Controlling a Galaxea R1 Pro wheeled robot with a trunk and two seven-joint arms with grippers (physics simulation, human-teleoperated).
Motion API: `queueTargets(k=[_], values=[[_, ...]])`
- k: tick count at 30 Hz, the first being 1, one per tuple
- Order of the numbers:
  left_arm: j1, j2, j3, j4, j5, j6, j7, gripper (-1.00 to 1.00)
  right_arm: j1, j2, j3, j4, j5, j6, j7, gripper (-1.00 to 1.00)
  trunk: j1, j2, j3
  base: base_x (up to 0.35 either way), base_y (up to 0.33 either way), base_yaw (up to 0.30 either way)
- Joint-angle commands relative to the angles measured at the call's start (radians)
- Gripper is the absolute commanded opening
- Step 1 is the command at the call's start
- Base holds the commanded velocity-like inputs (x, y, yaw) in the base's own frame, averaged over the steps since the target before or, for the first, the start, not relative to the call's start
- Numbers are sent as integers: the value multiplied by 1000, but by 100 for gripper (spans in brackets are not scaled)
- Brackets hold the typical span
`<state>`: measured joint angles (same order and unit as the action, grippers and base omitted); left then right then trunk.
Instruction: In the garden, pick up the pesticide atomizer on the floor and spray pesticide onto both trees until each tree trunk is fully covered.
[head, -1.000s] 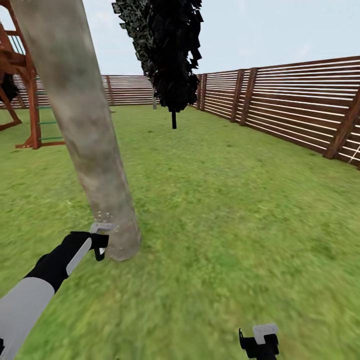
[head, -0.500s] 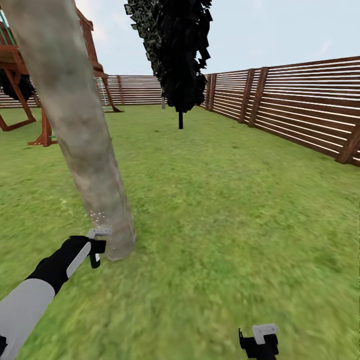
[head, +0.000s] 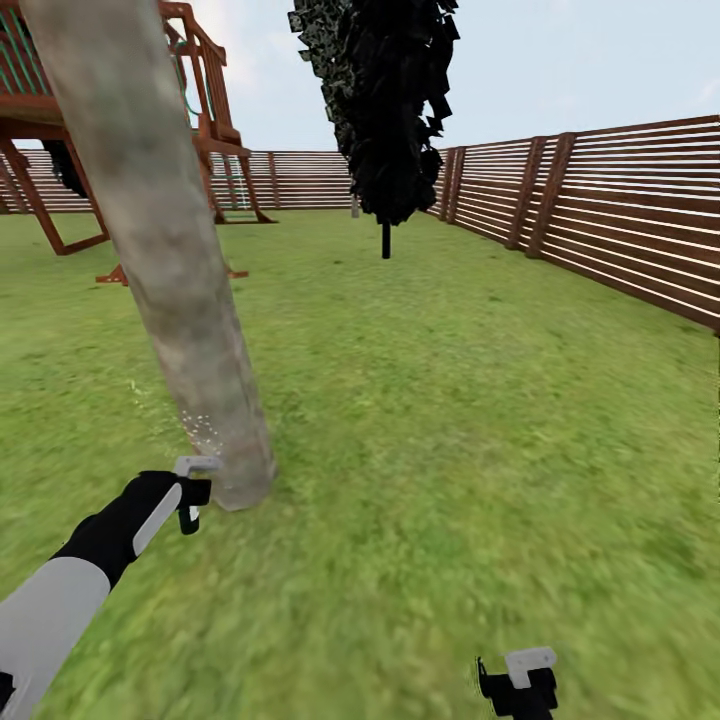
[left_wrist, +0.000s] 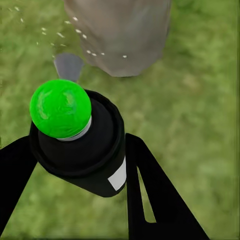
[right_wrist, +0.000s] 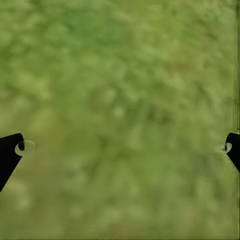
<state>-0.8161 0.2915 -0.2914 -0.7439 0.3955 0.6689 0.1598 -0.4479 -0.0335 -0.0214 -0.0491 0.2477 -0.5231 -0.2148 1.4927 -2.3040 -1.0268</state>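
green grass of the lawn (head: 450, 400) covers the garden, ringed by a brown slatted fence (head: 620, 220). the left gripper (head: 190, 495) is clamped on the pesticide atomizer (left_wrist: 82, 145), a black canister with a bright green round cap (left_wrist: 60, 107), held low just beside the foot of the tree trunk (head: 170, 260). fine white specks of pesticide (head: 203, 432) dot the bark near its base (a few also float over the grass in the left wrist view). the mottled grey-brown trunk leans across the head view. the right gripper (head: 520, 685) hangs low over bare grass with its fingers (right_wrist: 10, 152) spread wide apart, holding nothing. a black column-shaped conifer (head: 390, 110) stands further back, and a wooden play frame (head: 190, 100) rises behind the trunk.
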Motion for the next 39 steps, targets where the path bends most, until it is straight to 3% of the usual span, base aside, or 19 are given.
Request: queueTargets(k=[1,5,6,8,11,12,14,16,18,20,21,23,25,29,31,34,36,38,39], values=[[0,-1,-1,0,2,0,24,-100,0,0,0,0,1,0,0,100,0,0,0,0,-273,3],[0,-7,-3,0,6,2,42,-100,0,0,0,0,1,0,0,100,0,0,0,0,-273,0],[0,-22,-2,0,3,2,42,-100,0,0,0,0,1,0,0,100,0,0,0,6,-273,0],[0,-28,3,0,2,2,43,-100,0,0,0,0,1,0,0,100,0,0,0,93,-271,0],[1,-8,23,16,1,-1,42,-100,0,0,0,0,0,0,0,100,0,0,0,155,-253,0],[3,17,30,56,6,-6,39,-100,0,0,0,0,-1,0,0,100,0,0,0,170,-247,0],[3,27,28,140,4,-65,34,-100,0,0,0,0,-1,0,0,100,0,0,0,171,-247,74],[3,16,24,169,7,-109,31,-100,0,1,0,0,0,0,0,100,0,0,0,171,-247,239],[3,-25,23,174,9,-120,29,-100,0,1,0,0,-1,0,0,100,0,0,0,171,-247,273],[3,-42,24,176,9,-122,29,-100,0,1,0,0,0,0,0,100,0,0,0,171,-247,277],[3,-40,25,178,8,-122,28,-100,0,1,0,0,-1,0,0,100,0,0,0,171,-247,278],[14,-11,28,224,10,-125,27,-100,0,1,0,0,-1,0,0,100,0,0,0,171,-247,278],[21,-5,28,245,9,-136,27,-100,0,1,0,0,-1,0,0,100,0,0,0,171,-247,278],[30,-47,20,253,6,-178,-2,-100,0,1,0,0,-1,0,0,100,0,0,0,175,-243,278],[31,-54,25,251,12,-179,-5,-100,0,1,0,0,-1,0,0,100,0,0,0,201,-223,278],[47,-36,27,263,5,-183,-8,-100,0,1,0,0,-1,0,0,100,0,0,0,194,-104,278],[63,-11,27,262,4,-184,-31,-100,0,1,0,0,-1,0,0,100,0,0,0,35,-15,278],[67,34,24,263,0,-186,-181,-100,0,1,0,0,0,0,0,100,0,0,0,5,-2,278],[69,41,22,264,-1,-189,-201,-100,0,1,0,0,0,0,0,100,0,0,0,1,-1,278]])
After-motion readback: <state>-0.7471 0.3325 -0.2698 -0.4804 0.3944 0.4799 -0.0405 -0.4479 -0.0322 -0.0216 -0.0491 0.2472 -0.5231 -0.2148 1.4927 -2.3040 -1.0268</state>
